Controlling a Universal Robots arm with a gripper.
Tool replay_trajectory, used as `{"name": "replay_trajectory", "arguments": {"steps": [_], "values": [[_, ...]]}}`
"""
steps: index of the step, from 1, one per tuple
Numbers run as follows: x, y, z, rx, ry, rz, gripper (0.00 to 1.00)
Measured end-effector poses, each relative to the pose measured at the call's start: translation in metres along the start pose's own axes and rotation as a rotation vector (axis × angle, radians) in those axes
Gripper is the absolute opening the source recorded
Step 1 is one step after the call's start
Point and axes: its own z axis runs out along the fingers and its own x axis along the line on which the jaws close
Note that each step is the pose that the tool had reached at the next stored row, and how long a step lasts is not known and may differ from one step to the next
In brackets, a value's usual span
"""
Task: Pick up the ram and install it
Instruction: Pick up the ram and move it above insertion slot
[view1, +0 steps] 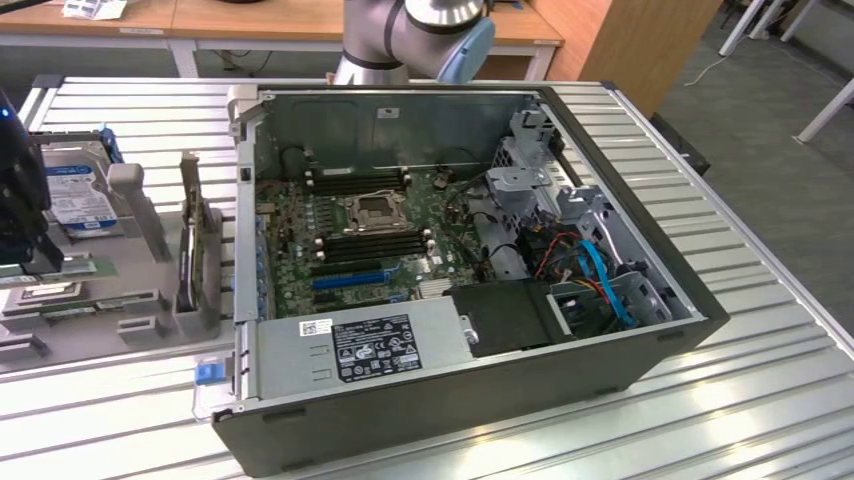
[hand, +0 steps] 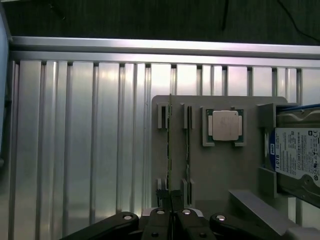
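Ram (hand: 170, 150) is standing on its long edge at the grey holder (hand: 215, 170), along the holder's edge that is facing the bare slats of the table (hand: 80, 150), with wide open room on that side. Whether it is seated or raised is unclear. A second stick (hand: 188, 150) is sitting just beside it, between it and the processor (hand: 225, 125). A hard drive (hand: 297, 160) is occupying the holder's opposite edge. The gripper (hand: 172, 214) is hanging over the ram, its fingers (hand: 160, 220) pressed together and pinching the ram's upper edge.

In the exterior view, the holder is lying at the table's edge on the exterior view's left. The open computer case (view1: 467, 250) is taking up the table's middle, its motherboard (view1: 360, 240) lying exposed. Slats are running free along the table's near edge.
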Motion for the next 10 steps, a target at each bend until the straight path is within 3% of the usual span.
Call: {"name": "replay_trajectory", "arguments": {"steps": [10], "values": [[0.000,0.0006,-0.0161,0.0000,-0.0001,0.000,0.11]]}}
